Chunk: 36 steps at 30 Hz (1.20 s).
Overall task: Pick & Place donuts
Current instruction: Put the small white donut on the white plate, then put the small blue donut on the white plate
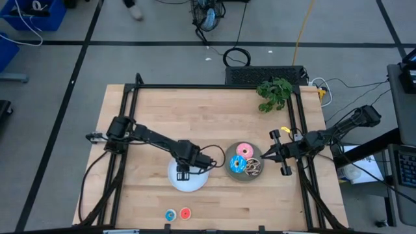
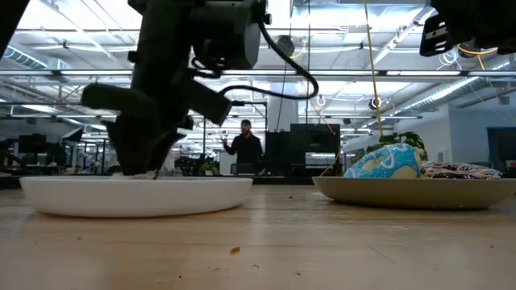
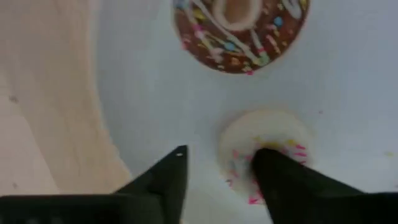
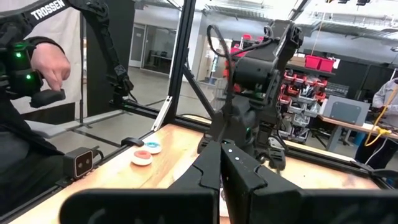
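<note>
Two plates on the desk (image 1: 162, 117): white plate (image 1: 198, 184) under the left gripper (image 3: 217, 171), grey plate (image 1: 229, 166) beside it holding the pink, white-drizzled blue and dark drizzled donuts. Left gripper is spread open over the white mini donut (image 3: 264, 149), brown mini (image 3: 239, 34) next to it, so this looks like the release step. Right gripper (image 1: 263, 158) clenched, empty, at the grey plate's edge. Next: lift clear, fetch the blue mini (image 1: 170, 215) and red mini (image 1: 185, 213) at the desk's front edge.

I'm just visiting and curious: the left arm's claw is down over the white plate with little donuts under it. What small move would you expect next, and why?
Probably a straight lift off the white plate. The left claw stands open, and the white mini donut lies on the plate beside the brown mini donut, seemingly released. Two more minis, blue and red, wait near the table's front edge.
</note>
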Available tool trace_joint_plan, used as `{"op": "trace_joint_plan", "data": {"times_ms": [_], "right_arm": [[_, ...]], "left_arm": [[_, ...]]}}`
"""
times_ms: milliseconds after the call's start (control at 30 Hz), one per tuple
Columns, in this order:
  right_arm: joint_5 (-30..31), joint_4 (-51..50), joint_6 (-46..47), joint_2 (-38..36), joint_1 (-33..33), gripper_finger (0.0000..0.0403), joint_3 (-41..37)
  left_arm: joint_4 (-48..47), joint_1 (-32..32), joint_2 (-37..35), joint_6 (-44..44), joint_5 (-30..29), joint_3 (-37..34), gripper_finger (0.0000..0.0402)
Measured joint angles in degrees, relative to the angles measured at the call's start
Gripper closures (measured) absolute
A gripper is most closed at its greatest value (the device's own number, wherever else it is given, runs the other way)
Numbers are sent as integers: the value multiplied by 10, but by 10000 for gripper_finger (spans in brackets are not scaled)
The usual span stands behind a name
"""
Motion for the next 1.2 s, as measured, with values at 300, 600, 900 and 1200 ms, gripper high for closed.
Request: {"op": "trace_joint_plan", "data": {"times_ms": [300,600,900,1200], "right_arm": [[0,0,-3,0,0,403,0],[0,0,-9,0,0,403,0],[0,-3,-12,0,0,403,0],[0,-2,-11,0,0,403,0]], "left_arm": [[-9,8,-76,-26,-11,0,67],[-71,-13,-143,-90,-13,0,81],[-141,-85,-253,-263,-17,0,196],[-131,-188,-260,-307,-30,0,377]]}}
